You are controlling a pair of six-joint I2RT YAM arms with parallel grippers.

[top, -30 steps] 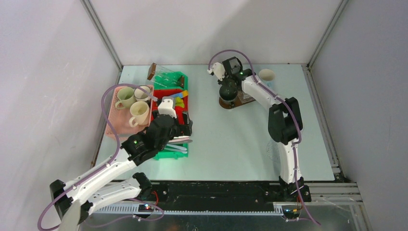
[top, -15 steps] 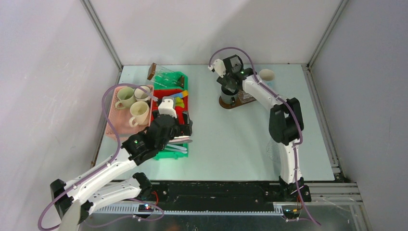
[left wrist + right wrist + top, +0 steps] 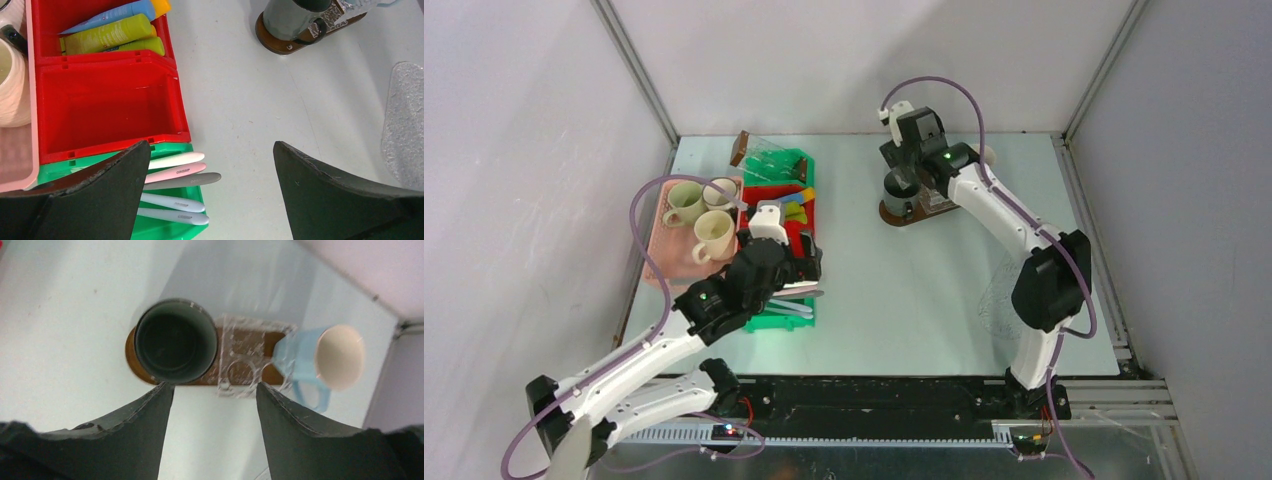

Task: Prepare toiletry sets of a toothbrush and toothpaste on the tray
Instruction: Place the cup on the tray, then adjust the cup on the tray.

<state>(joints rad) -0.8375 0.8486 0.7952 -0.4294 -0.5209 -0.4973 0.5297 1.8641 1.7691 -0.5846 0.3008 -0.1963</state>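
A pink tray (image 3: 664, 268) at the left holds three cream and white mugs (image 3: 712, 233). Beside it, a red bin (image 3: 107, 105) has an empty near compartment, and yellow, green, blue and orange toothpaste tubes (image 3: 107, 36) lie in the far one. Several pale toothbrushes (image 3: 175, 172) lie in a green bin (image 3: 165, 227). My left gripper (image 3: 210, 150) is open and empty above the toothbrush handles. A dark mug (image 3: 175, 340) stands on a brown coaster, with a pale blue mug (image 3: 320, 360) beside it. My right gripper (image 3: 215, 390) is open and empty above them.
A clear plastic holder (image 3: 240, 360) sits on the brown coaster (image 3: 904, 212) between the two mugs. A clear bubbled sheet (image 3: 402, 125) lies on the table at the right. A clear box with brown ends lies on the green bin at the back. Enclosure walls stand on three sides.
My right gripper has moved right and up from the dark mug, and that arm's elbow has swung right. The left arm has barely moved.
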